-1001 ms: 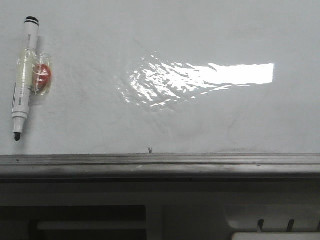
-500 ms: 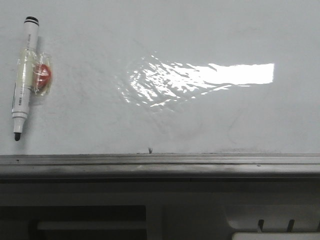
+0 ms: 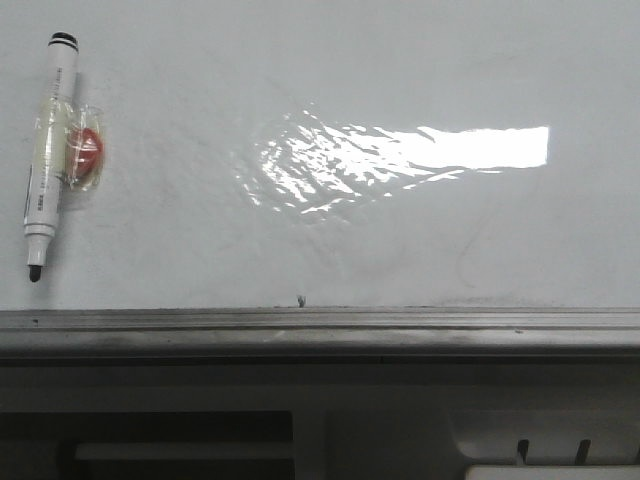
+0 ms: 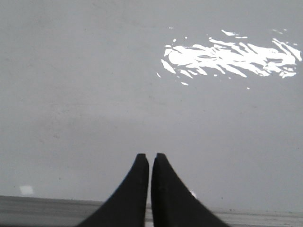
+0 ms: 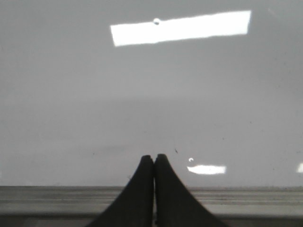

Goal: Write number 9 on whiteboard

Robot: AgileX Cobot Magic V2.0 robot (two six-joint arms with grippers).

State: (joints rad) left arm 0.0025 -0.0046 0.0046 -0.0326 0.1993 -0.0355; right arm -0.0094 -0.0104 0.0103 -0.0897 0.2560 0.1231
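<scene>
The whiteboard fills the front view, glossy white with faint grey smudges, a bright glare patch and a grey metal rail along its lower edge. No number 9 shows on it. A white marker with a black tip hangs at the board's left, held by clear tape with a red piece. Neither gripper shows in the front view. In the left wrist view my left gripper is shut and empty, facing the board. In the right wrist view my right gripper is shut and empty over the board.
Below the rail is a dark grey panel with slots. A small dark speck sits on the board just above the rail. The rail also shows in the right wrist view.
</scene>
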